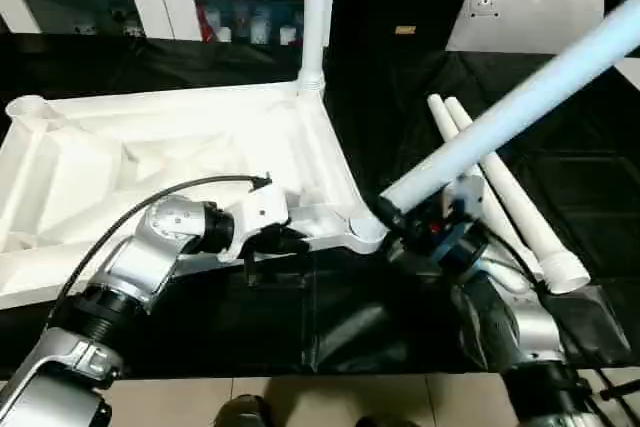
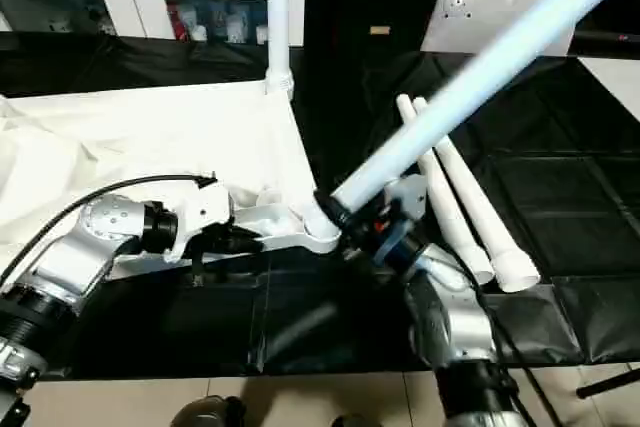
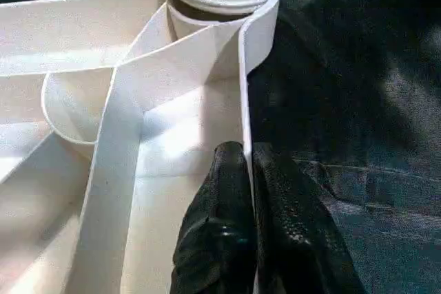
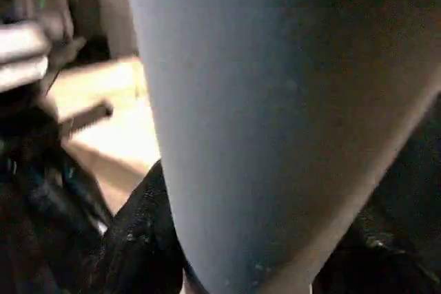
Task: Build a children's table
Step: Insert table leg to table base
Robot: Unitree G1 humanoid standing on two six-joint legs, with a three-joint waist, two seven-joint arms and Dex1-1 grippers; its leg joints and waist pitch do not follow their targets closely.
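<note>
Right gripper (image 1: 405, 219) holds a leg (image 1: 520, 97) slanted over the near corner socket (image 1: 365, 232) of the upturned tabletop (image 1: 150, 162); left gripper (image 3: 247, 170) is pinched shut on the tabletop's near rim. One leg (image 1: 316, 17) stands screwed into the far corner. Two legs (image 1: 505, 197) lie on the desk (image 1: 420, 87), so three remain to fit.

Bright overhead light washes out the white tabletop (image 2: 150, 137); the close leg (image 4: 275, 101) looms blurred, dim.
</note>
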